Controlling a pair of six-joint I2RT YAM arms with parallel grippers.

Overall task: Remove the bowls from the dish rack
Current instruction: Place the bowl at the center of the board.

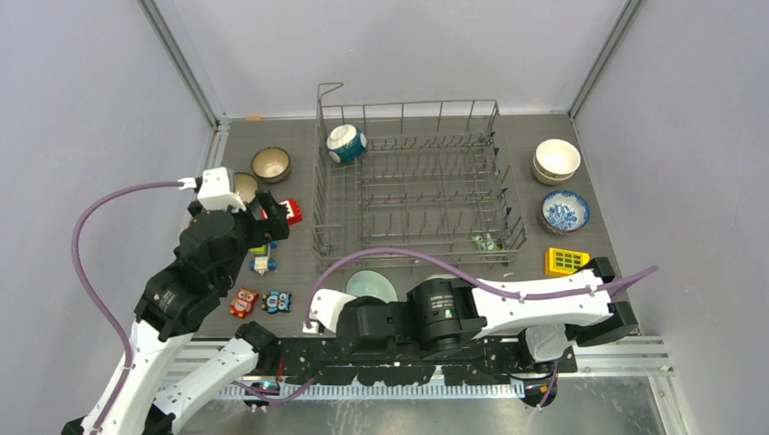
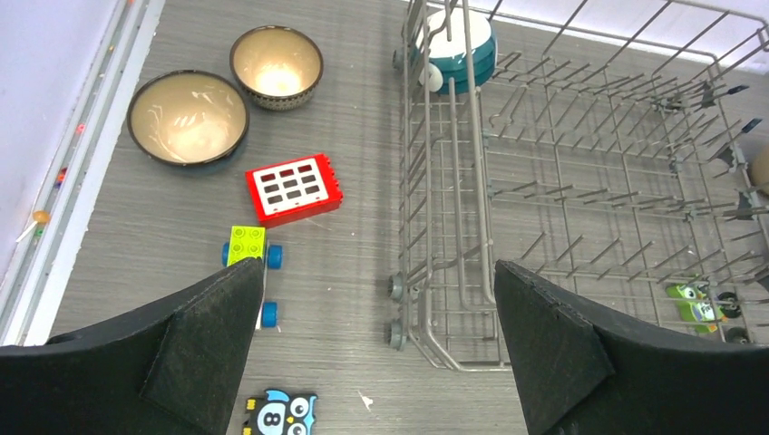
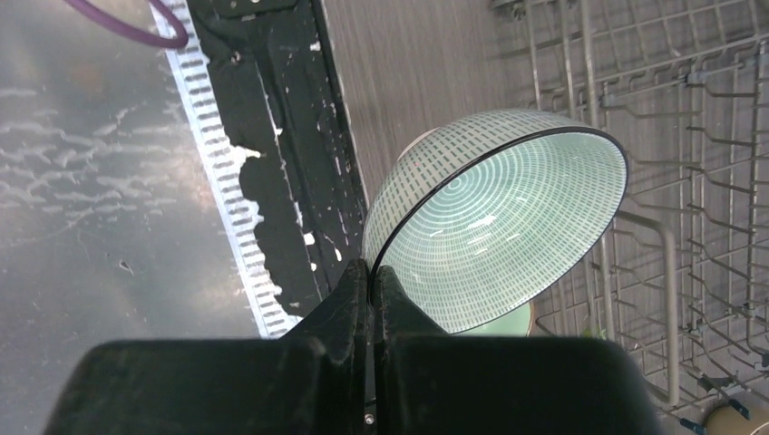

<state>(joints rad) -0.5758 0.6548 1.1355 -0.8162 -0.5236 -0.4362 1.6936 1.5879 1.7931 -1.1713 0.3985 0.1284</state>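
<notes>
The grey wire dish rack (image 1: pixel 413 195) stands mid-table and also shows in the left wrist view (image 2: pixel 580 190). One dark teal and white bowl (image 1: pixel 346 143) leans in its far left corner (image 2: pixel 453 50). My right gripper (image 3: pixel 372 267) is shut on the rim of a pale mint green bowl (image 3: pixel 508 217), held tilted near the rack's front left corner; this bowl shows in the top view (image 1: pixel 370 285). A second mint surface (image 3: pixel 508 319) shows beneath it. My left gripper (image 2: pixel 376 272) is open and empty above the table, left of the rack (image 1: pixel 270 222).
Two brown-rimmed bowls (image 2: pixel 188 118) (image 2: pixel 277 65) sit left of the rack. Stacked cream bowls (image 1: pixel 556 160) and a blue-and-white bowl (image 1: pixel 564 212) sit to its right. Toys lie around: red block (image 2: pixel 295 188), green car (image 2: pixel 249 249), owl (image 2: pixel 277 417), yellow block (image 1: pixel 567 261).
</notes>
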